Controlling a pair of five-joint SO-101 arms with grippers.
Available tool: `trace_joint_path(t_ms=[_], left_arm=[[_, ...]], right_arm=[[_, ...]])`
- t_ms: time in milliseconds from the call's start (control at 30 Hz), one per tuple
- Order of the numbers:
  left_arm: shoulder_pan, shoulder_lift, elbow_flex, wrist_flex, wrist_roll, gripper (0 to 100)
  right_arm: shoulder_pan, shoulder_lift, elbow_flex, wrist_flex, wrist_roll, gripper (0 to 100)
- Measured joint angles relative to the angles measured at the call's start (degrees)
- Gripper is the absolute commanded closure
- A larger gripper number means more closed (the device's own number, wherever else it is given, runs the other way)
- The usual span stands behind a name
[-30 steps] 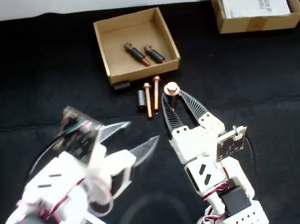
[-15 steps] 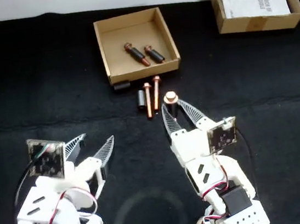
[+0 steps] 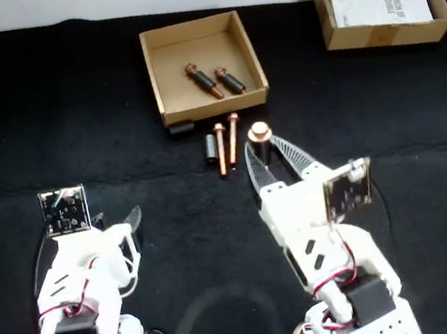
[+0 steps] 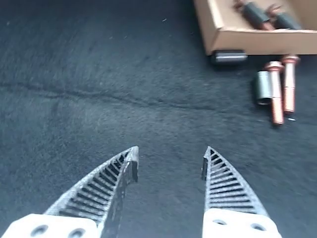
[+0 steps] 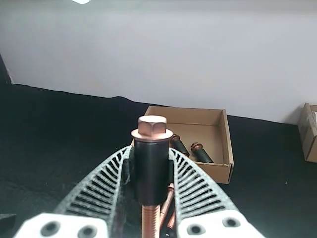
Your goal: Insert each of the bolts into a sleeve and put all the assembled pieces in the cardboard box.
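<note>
My left claw (image 4: 170,157) hangs low over the black cloth worktop (image 3: 52,115) at the near left. Its jaws are spread apart with nothing between them.

Farther out and to the right, a short black sleeve (image 3: 180,128) lies on its side just in front of the near wall of the open brown cardboard box (image 3: 189,28). Inside that box two assembled pieces, each a copper bolt in a black sleeve, lie side by side: one (image 3: 204,81) towards the middle, the other (image 3: 229,81) just to its right.

On the cloth in front of the box lies a dark grey sleeve (image 3: 210,148). Just beside it are two bare copper bolts, the first (image 3: 221,148) next to the sleeve and the second (image 3: 233,137) to its right, both with their heads towards the box.

Right of those, my right claw (image 5: 150,163) is clamped on a black sleeve (image 5: 150,173) held upright. A copper bolt runs through it, with its hex head (image 5: 151,126) on top and the threaded shank sticking out below.

At the far right corner sits a second, smaller cardboard box (image 3: 383,33) holding a white printed sheet (image 3: 377,1). Its dark lettering is too small for me to make out.
</note>
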Motion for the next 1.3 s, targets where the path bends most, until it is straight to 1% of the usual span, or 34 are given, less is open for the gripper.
trace_joint_path(t_ms=[100, 233, 400, 500, 567, 633, 767, 800, 867, 1100, 1300], left_arm=[[-1.49, 0.00, 4.57, -3.87, 0.00, 78], [-1.76, 0.00, 9.58, -7.82, 0.09, 78], [-3.52, 0.00, 11.69, -11.08, 0.09, 78], [-4.66, 0.00, 11.69, -11.25, 0.09, 78], [-4.92, 0.00, 11.69, -11.43, 0.09, 80], [-4.92, 0.00, 11.69, -11.43, 0.09, 85], [-4.92, 0.00, 11.69, -11.43, 0.09, 98], [-4.92, 0.00, 11.69, -11.43, 0.09, 100], [-4.92, 0.00, 11.69, -11.43, 0.09, 98], [-4.92, 0.00, 11.69, -11.43, 0.09, 99], [-4.92, 0.00, 11.69, -10.20, 0.09, 99]], right_arm=[[0.00, 9.67, -7.47, 0.00, 0.00, 99.0], [0.00, 23.30, -18.37, 0.00, 0.00, 99.0], [0.00, 39.03, -32.35, 0.00, 0.00, 99.0], [0.00, 48.70, -40.70, 0.00, 0.00, 99.0], [0.00, 54.77, -45.98, 0.00, 0.00, 99.0], [0.00, 60.75, -51.25, 0.00, 0.00, 99.0], [0.00, 72.26, -61.63, 0.00, 0.00, 99.0], [0.00, 75.16, -64.44, 0.00, 0.00, 99.0], [0.00, 80.44, -69.80, 0.00, 0.00, 99.0], [0.00, 101.01, -92.66, 0.18, 0.00, 99.0], [0.00, 118.77, -114.20, 5.27, 0.00, 99.0]])
